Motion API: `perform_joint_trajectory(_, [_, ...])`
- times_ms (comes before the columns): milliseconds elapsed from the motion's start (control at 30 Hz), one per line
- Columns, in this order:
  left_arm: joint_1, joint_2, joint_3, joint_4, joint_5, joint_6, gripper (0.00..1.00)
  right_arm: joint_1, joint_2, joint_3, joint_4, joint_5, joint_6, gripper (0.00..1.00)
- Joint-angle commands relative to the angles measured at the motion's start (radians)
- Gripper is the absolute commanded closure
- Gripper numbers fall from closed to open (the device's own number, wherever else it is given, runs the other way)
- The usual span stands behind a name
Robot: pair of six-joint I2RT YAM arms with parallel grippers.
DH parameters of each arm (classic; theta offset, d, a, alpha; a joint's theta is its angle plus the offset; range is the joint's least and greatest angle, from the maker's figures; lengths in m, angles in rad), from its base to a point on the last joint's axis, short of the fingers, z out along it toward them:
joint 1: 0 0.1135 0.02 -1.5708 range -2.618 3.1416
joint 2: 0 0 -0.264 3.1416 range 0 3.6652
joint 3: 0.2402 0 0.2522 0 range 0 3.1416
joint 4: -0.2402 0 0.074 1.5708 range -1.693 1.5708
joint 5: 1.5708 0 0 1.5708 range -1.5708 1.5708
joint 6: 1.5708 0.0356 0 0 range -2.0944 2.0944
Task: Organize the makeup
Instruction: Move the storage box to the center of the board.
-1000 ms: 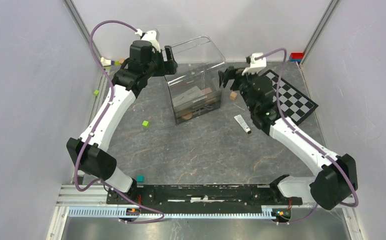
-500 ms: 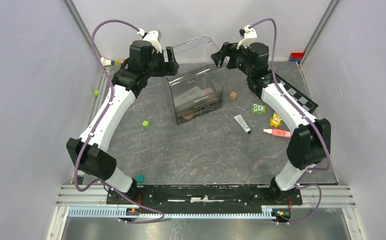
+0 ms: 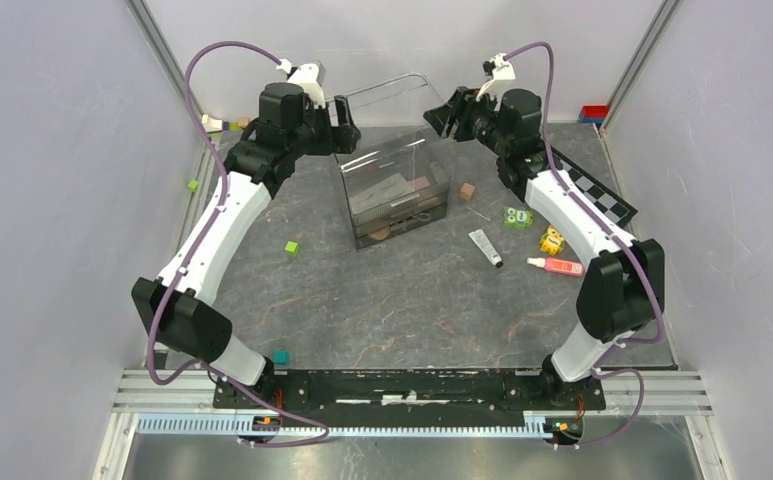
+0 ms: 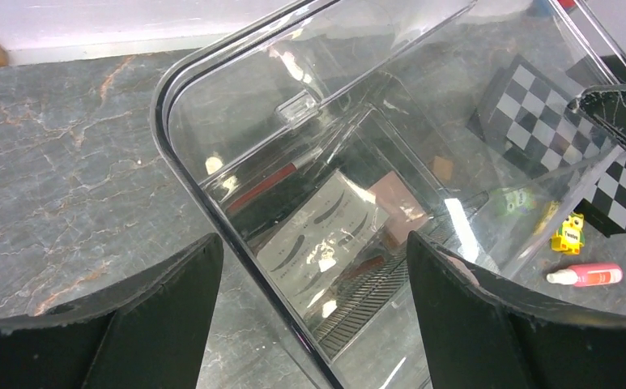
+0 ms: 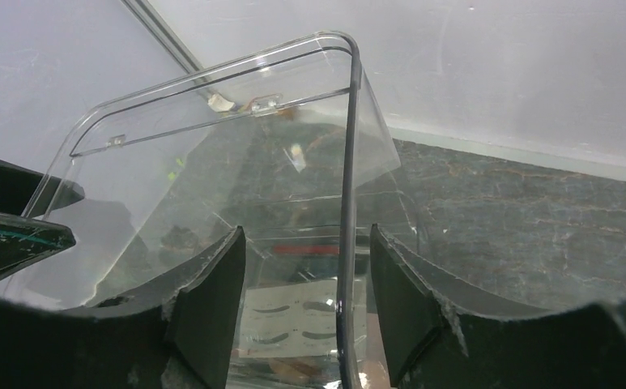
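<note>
At the upper left of the top view the left gripper (image 4: 309, 247) stands wide open, its fingers straddling one edge of the raised lid (image 3: 390, 92) without pinching it. In the clear box (image 3: 348, 190) at centre lie the white eyebrow card (image 4: 325, 231) and a brown palette (image 4: 397, 201). The right gripper (image 5: 305, 235) has its jaws apart around the lid's other edge. Further right on the table lie a silver tube (image 3: 485, 247) and the pink tube (image 3: 554, 265).

Left claw (image 4: 313, 275) spread wide, right claw (image 5: 308, 267) narrower, both raised, facing inward
</note>
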Motion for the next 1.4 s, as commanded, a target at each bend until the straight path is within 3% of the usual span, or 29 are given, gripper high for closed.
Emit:
perform_joint_trajectory(0, [-0.027, 0.008, -0.069, -0.179, 0.079, 0.047, 0.13, 0.041, -0.12, -0.092, -0.023, -0.077, 0.041, 0.4])
perform_joint_trajectory(267, [-0.041, -0.055, -0.119, -0.224, 0.203, 0.023, 0.18, 0.128, -0.283, -0.225, -0.054, -0.024, 0.056, 0.41])
perform_joint_trajectory(467, [-0.107, -0.168, -0.232, -0.237, 0.184, -0.023, 0.18, 0.132, -0.368, -0.293, -0.09, 0.046, 0.037, 0.39])
perform_joint_trajectory(700, [-0.237, -0.29, -0.335, -0.225, 0.113, -0.106, 0.17, 0.132, -0.409, -0.275, -0.187, 0.143, -0.058, 0.33])
perform_joint_trajectory(867, [-0.237, -0.381, -0.329, -0.265, -0.068, -0.127, 0.08, 0.13, -0.489, -0.234, -0.296, 0.303, -0.138, 0.24])
perform_joint_trajectory(1067, [-0.235, -0.447, -0.253, -0.305, -0.136, -0.115, 0.02, 0.128, -0.67, -0.268, -0.355, 0.498, -0.163, 0.14])
perform_joint_trajectory(1167, [-0.232, -0.475, -0.227, -0.32, -0.175, -0.102, 0.0, 0.124, -0.74, -0.262, -0.475, 0.592, -0.143, 0.02])
perform_joint_trajectory(1367, [-0.164, -0.507, -0.198, -0.308, -0.199, -0.074, 0.0, 0.121, -0.86, -0.361, -0.678, 0.612, -0.052, 0.02])
